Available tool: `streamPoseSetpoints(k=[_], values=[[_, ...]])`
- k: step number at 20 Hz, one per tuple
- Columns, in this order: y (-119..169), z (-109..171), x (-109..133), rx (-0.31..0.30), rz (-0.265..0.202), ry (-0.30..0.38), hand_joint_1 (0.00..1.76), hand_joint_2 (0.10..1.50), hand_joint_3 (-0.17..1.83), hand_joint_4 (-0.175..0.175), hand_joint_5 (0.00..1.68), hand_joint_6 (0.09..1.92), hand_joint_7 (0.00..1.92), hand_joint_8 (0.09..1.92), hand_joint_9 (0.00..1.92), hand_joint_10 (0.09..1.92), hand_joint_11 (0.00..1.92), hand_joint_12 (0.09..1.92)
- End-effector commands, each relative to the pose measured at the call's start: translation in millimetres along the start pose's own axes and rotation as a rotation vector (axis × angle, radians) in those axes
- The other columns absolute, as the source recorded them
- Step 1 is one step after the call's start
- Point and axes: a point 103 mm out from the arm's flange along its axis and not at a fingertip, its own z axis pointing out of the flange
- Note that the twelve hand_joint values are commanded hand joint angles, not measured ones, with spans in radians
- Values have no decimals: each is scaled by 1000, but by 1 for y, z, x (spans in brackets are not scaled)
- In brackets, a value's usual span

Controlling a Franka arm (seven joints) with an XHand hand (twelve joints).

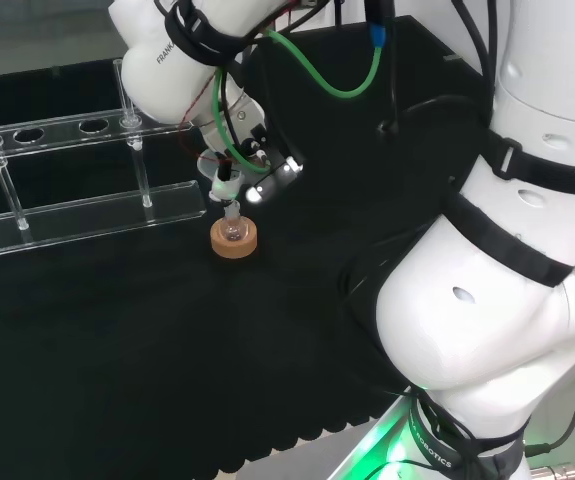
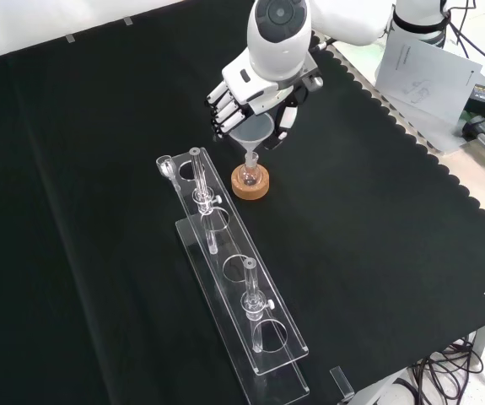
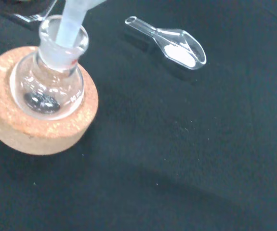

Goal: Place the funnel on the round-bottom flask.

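A small clear round-bottom flask [image 2: 250,171] stands upright in a cork ring [image 2: 251,186] near the middle of the cloth. Above it is a clear funnel [image 2: 253,135], and the hand [image 2: 250,97] is shut on the funnel's cone, fingers on one side and thumb on the other. In the wrist view the funnel's stem [image 3: 73,21] sits inside the neck of the flask [image 3: 49,86], which rests in the cork ring [image 3: 42,130]. The head view shows the hand [image 1: 235,150] right over the flask [image 1: 231,228] and cork ring [image 1: 234,245].
A long clear test-tube rack [image 2: 229,278] lies just left of the flask in the front view; it is also seen in the head view [image 1: 77,210]. A clear scoop [image 3: 174,43] with white powder lies on the cloth near the cork ring. Papers [image 2: 428,72] lie beyond the cloth's edge.
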Motion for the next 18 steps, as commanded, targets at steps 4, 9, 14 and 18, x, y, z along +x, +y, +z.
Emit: streamPoseSetpoints(k=[4,9,14,18], values=[[3,1,8,16,-5,-1,720,797,521,-63,497,511,533,821,777,610,515,1295],[3,6,6,35,1,15,718,797,521,-64,486,506,514,818,768,613,498,1295],[3,6,7,44,-4,17,705,786,519,-67,447,468,461,825,728,631,463,1319],[2,7,9,42,-9,18,681,761,519,-68,429,428,406,830,676,653,415,1340]])
